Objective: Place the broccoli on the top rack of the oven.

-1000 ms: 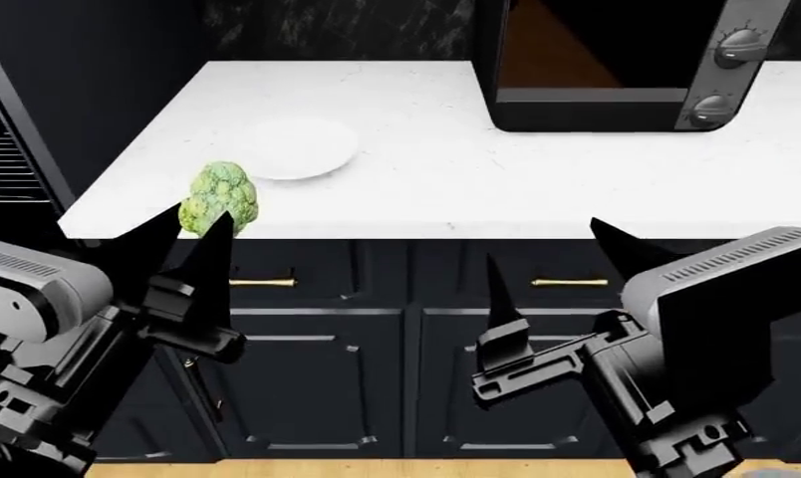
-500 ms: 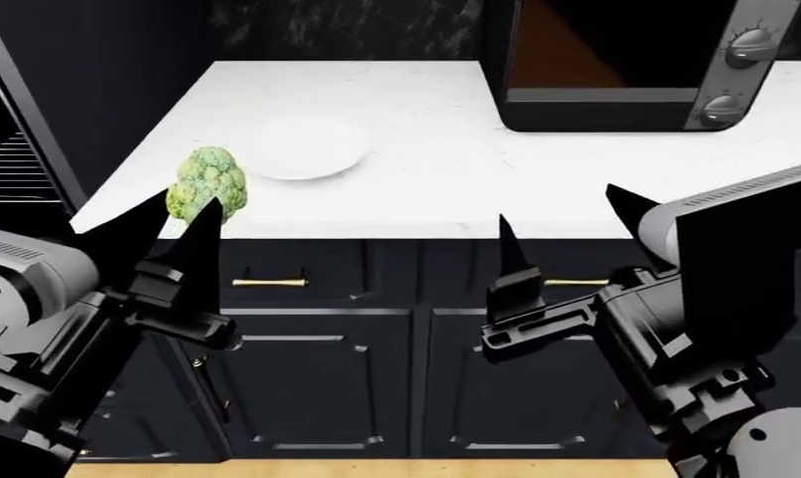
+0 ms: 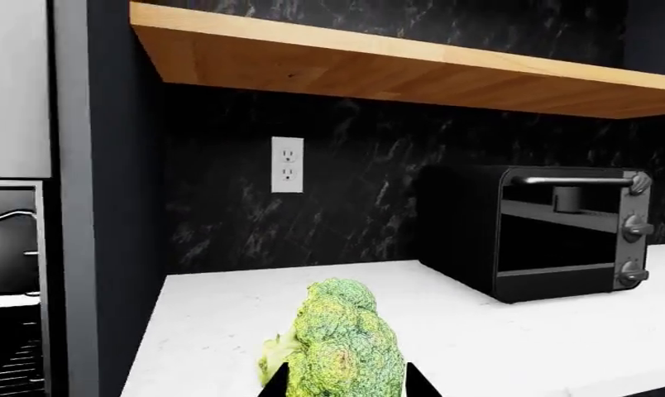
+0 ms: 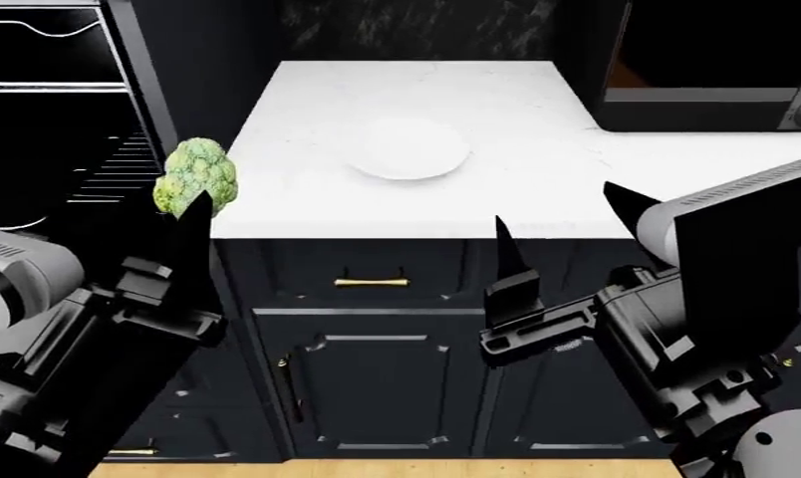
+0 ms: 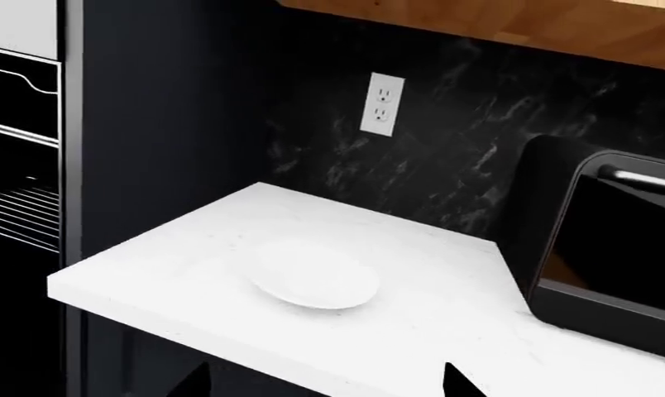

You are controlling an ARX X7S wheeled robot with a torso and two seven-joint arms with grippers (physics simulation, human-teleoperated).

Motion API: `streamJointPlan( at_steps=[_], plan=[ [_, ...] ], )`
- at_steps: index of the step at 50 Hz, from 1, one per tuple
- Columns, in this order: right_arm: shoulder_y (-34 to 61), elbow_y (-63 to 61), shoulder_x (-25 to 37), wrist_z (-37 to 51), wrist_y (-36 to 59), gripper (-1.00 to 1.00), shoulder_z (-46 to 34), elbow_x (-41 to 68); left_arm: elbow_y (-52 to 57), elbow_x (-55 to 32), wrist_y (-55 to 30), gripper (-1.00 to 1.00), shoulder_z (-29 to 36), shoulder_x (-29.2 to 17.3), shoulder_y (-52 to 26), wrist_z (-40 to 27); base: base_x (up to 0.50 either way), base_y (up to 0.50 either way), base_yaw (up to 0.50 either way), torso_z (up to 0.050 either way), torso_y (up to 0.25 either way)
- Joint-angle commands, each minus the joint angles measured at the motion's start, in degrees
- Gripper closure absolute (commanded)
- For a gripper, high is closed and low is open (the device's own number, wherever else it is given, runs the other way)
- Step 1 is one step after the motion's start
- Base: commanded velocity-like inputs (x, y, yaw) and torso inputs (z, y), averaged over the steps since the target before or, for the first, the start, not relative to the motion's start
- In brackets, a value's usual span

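The bumpy light-green broccoli (image 4: 197,177) hangs in my left gripper (image 4: 174,207), which is shut on it, just left of the white counter's corner and in front of the oven (image 4: 55,149). In the left wrist view the broccoli (image 3: 338,339) fills the gap between the black fingertips of the left gripper (image 3: 344,385). The oven's dark cavity shows a flat black shelf with a pale edge, the top rack (image 4: 42,88), and a wire rack (image 4: 109,174) below it. My right gripper (image 4: 556,206) is open and empty in front of the cabinet doors, also seen as the right gripper (image 5: 327,380).
A white plate (image 4: 407,147) lies on the white counter (image 4: 534,189). A black countertop box with knobs (image 4: 706,90) stands at the back right. Dark cabinet doors with brass handles (image 4: 370,283) sit below. A wooden shelf (image 3: 421,74) hangs above the counter.
The head view has swung left, bringing the oven into sight. My left gripper has carried the broccoli left, off the counter's edge and up in front of the oven. The right gripper stays open.
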Motion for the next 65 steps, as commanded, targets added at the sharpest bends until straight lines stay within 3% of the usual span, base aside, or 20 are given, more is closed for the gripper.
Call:
streamJointPlan(
  at_steps=[1, 42, 46, 65],
  plan=[
    [-0.8, -0.9, 0.5, -0.2, -0.7, -1.0, 0.5, -0.2, 0.7, -1.3, -0.1, 1.0, -0.3, -0.6, -0.4, -1.0, 0.0, 0.5, 0.0, 0.0, 0.0],
    [-1.6, -1.2, 1.4, -1.2, -1.5, -1.0, 0.4, -1.1, 0.7, -1.5, 0.1, 1.0, 1.3, -1.1, -1.7, -1.8, 0.0, 0.5, 0.0, 0.0, 0.0],
    [3.8, 0.3, 1.5, 2.4, 0.0, -1.0, -2.2, 3.8, 0.5, -1.4, 0.2, 1.0, 1.5, -1.1, -1.8, -1.8, 0.0, 0.5, 0.0, 0.0, 0.0],
    [8.3, 1.8, 1.1, 5.1, 0.5, -1.0, -4.6, 7.4, -0.4, -0.7, 0.7, 1.0, 2.5, -0.9, -2.5, -1.1, 0.0, 0.5, 0.0, 0.0, 0.001]
  ],
)
